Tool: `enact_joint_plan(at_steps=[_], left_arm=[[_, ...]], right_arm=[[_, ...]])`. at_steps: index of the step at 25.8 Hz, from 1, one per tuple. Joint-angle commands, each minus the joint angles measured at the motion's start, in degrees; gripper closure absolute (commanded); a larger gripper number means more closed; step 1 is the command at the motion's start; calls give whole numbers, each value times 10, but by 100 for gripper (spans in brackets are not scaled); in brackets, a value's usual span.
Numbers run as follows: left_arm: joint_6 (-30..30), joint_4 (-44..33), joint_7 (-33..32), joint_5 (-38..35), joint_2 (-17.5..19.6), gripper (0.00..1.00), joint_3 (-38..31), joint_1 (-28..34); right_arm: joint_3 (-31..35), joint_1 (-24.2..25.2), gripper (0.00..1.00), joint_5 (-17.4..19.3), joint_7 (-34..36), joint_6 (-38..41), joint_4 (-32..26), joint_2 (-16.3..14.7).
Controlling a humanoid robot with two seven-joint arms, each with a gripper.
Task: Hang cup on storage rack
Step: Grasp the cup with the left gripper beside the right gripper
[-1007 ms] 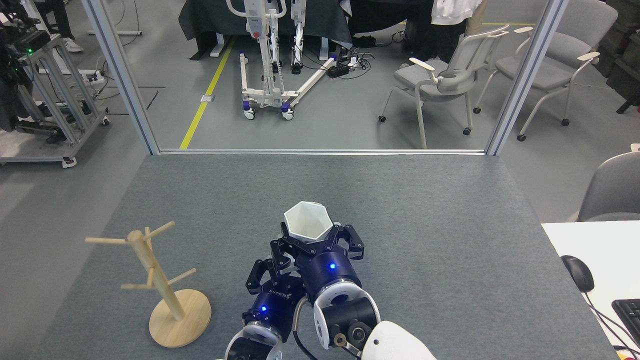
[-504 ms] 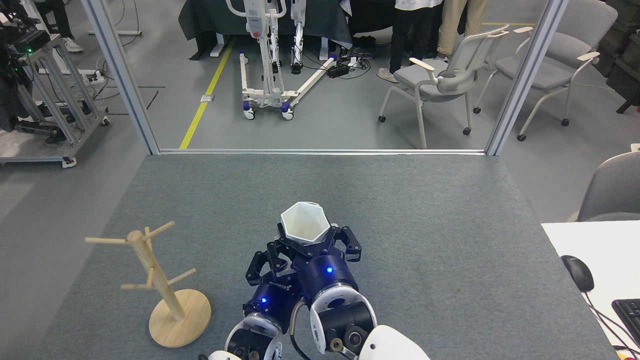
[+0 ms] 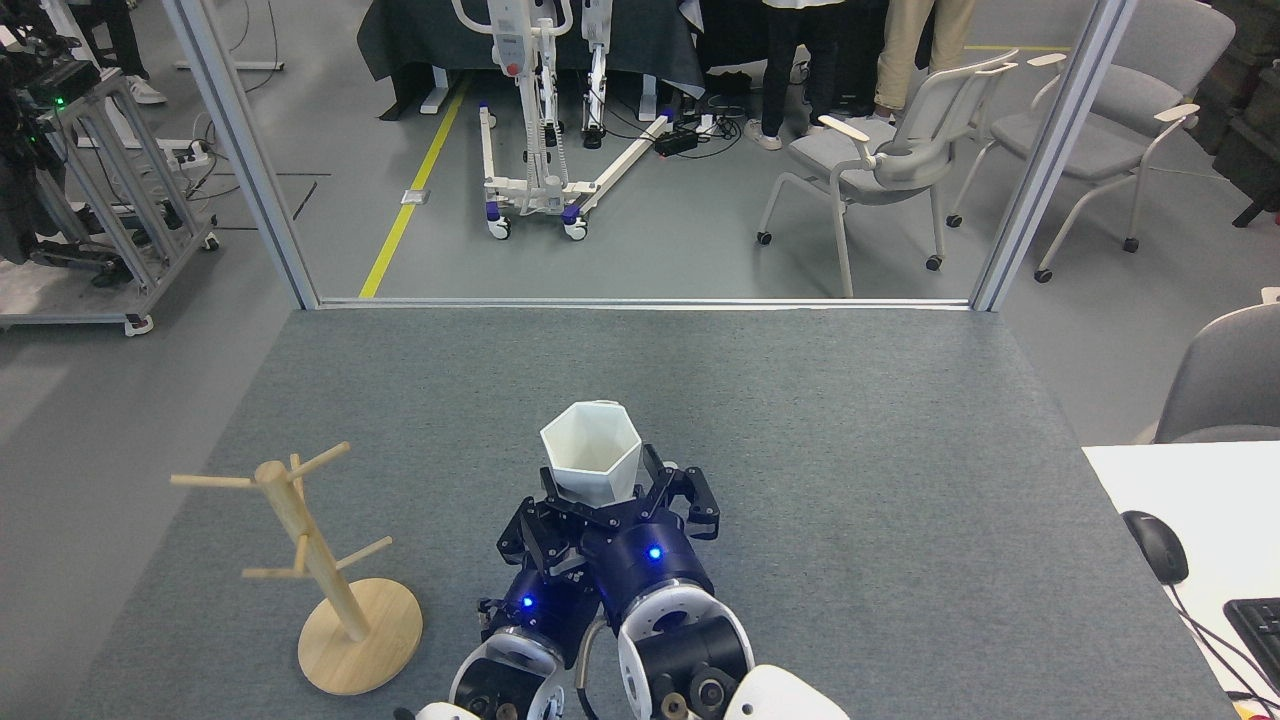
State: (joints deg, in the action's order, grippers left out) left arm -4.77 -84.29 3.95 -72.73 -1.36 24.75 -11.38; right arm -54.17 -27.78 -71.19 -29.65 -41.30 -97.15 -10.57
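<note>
I'm looking into a robotics lab: a wheeled lift stand (image 3: 530, 150), an equipment cart (image 3: 90, 190), office chairs (image 3: 880, 160), floor cables (image 3: 700, 125).

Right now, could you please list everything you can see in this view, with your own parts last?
cup: one, white, mid-table, at the grippers
storage rack: one, light wood, table's near left
table: one, grey mat
mouse: one, black, white desk, right
keyboard: one, black, partly seen
chairs: three, grey, right
lift frame: one, white, far floor
people's legs: far back
left gripper: dark blue, beside cup
right gripper: dark blue, at cup
</note>
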Motion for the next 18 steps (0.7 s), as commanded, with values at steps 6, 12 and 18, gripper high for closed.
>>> enact_joint_plan(at_steps=[6, 12, 18], left_arm=[[29, -5, 3, -2, 4, 100, 0, 9], [48, -4, 19, -3, 6, 100, 0, 10], [55, -4, 33, -4, 12, 100, 0, 20]], right_arm=[[-1, 55, 1, -66, 74, 8, -26, -3], [-16, 73, 1, -86, 153, 24, -29, -4], [-12, 73, 1, -87, 391, 83, -29, 1]])
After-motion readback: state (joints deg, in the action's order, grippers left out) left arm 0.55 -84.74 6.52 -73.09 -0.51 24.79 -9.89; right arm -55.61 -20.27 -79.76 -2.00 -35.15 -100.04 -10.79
